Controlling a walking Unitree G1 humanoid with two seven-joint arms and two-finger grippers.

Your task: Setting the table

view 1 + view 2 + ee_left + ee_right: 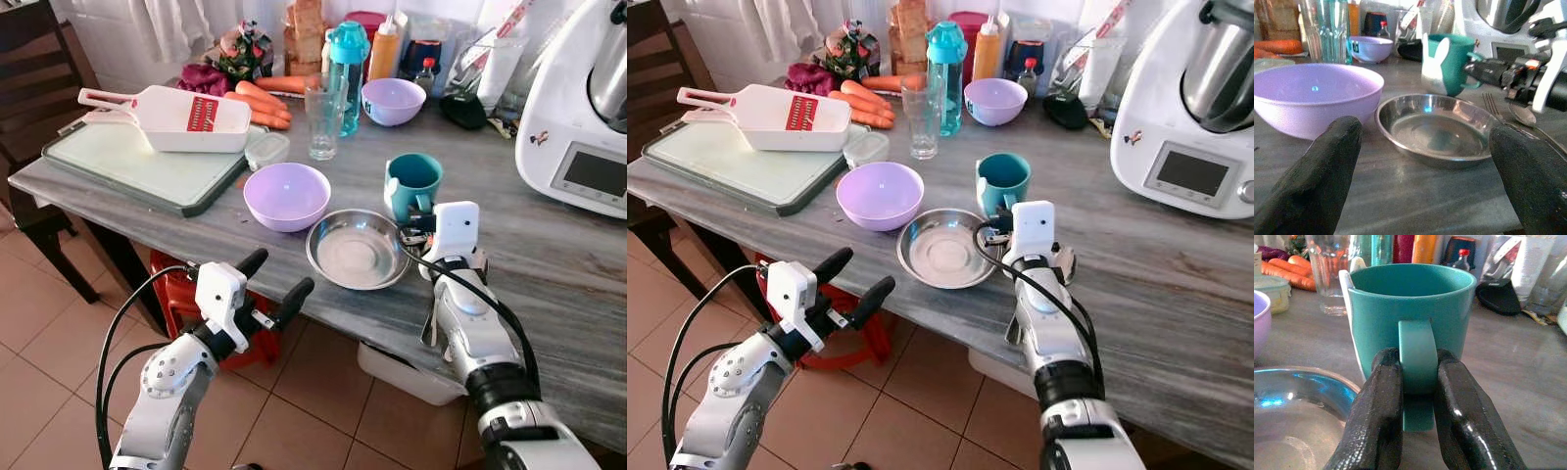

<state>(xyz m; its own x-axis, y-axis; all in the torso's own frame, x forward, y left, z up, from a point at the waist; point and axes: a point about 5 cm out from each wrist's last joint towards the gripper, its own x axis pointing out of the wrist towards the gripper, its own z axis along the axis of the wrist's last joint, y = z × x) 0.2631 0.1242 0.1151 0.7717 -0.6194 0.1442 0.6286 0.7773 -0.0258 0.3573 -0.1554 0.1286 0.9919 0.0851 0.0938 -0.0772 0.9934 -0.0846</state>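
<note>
— Status of the right claw (1418,396)?

— Its two black fingers are pinched on the handle of the teal mug (413,184), one finger on each side. The mug stands upright on the grey desk (549,264), just behind the steel dish (357,249) and near its right rim.

— And the left claw (273,284)?

— Spread wide, holding nothing. It hovers off the front edge of the desk, pointed at the steel dish and the lilac bowl (286,195).

— Position of the tableware?

— The lilac bowl sits just left of the steel dish, the two very close; whether they touch I cannot tell. A fork (1493,105) and a spoon (1522,114) lie on the desk to the right of the dish, beside the right wrist. A drinking glass (322,116) stands further back, with a second lilac bowl (393,101) behind it to the right.

— Other items noted?

— A cutting board (137,162) carrying a white slicer (176,117) at the left end, carrots (263,103) behind it, and a white kitchen machine (588,108) at the far right.
</note>
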